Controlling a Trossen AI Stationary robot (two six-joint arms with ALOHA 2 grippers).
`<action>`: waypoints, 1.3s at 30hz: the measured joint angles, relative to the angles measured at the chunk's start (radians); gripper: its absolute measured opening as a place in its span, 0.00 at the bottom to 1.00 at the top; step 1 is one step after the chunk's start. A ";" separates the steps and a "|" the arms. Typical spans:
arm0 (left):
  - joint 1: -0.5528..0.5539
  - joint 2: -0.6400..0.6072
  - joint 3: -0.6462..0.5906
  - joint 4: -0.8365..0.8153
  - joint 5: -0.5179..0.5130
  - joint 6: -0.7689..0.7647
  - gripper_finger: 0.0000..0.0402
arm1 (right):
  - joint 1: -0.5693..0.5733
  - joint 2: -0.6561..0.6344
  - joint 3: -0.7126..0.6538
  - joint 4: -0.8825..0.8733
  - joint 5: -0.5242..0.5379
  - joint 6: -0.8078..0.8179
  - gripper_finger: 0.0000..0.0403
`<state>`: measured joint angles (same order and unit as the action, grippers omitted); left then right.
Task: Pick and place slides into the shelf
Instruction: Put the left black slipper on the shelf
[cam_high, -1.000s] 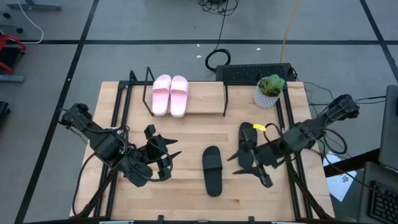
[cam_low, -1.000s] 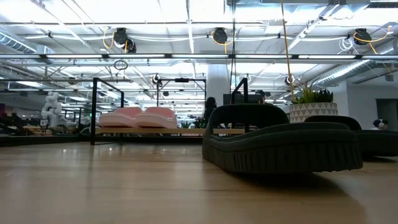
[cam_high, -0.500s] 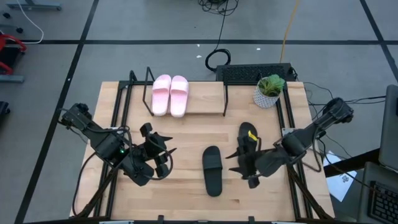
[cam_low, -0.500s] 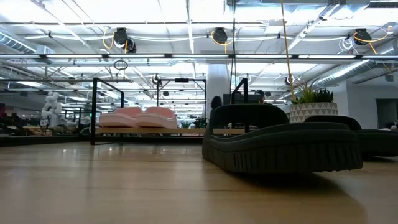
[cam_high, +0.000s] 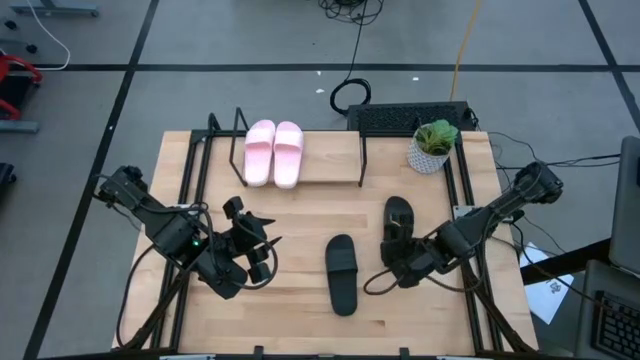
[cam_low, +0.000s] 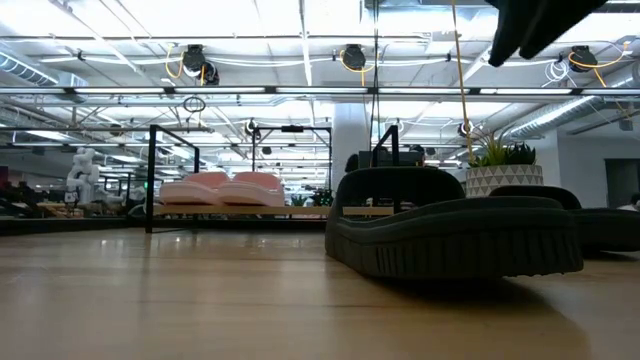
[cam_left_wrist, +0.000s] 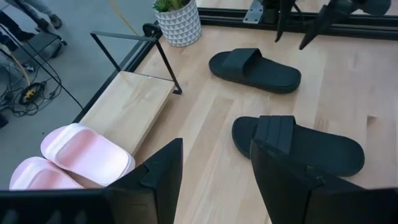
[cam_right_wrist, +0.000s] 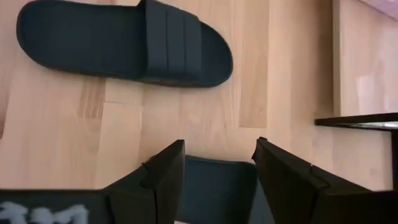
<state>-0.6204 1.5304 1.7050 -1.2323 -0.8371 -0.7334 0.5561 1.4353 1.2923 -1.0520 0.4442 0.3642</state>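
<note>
The light pink pair (cam_high: 273, 153) stands on the shelf's board (cam_high: 325, 158) at the left of it; it also shows in the low view (cam_low: 222, 188). One black slide (cam_high: 342, 273) lies sole down at the table's middle, large in the low view (cam_low: 450, 235). The other black slide (cam_high: 398, 222) lies to its right. My right gripper (cam_high: 393, 262) is open and hovers over this slide's near end (cam_right_wrist: 217, 186), fingers on either side and above it. My left gripper (cam_left_wrist: 216, 146) is open at the table's left (cam_high: 260, 248), pointing toward both black slides.
A potted plant (cam_high: 433, 148) stands at the shelf's right end, with a dark keyboard-like block (cam_high: 405, 118) behind it. The shelf's black wire frame (cam_high: 362, 160) rises at the board's ends. Bare wood lies between the shelf and the black slides.
My right gripper has come down over the right-hand black slide's near end, and its finger now shows at the top of the low view. Both black slides and the pink pair have stayed in place.
</note>
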 joint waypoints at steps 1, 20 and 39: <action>0.002 0.000 0.000 -0.001 0.000 -0.002 0.47 | -0.001 0.002 -0.007 0.008 0.000 -0.002 0.46; 0.049 0.000 0.000 -0.045 0.001 0.010 0.47 | -0.040 0.055 -0.155 0.446 -0.189 -0.136 0.46; 0.058 0.000 0.000 -0.052 0.037 0.013 0.47 | -0.119 0.190 -0.156 0.664 -0.258 -0.194 0.46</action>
<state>-0.5625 1.5307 1.7046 -1.2839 -0.8001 -0.7208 0.4374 1.6250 1.1366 -0.3883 0.1860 0.1707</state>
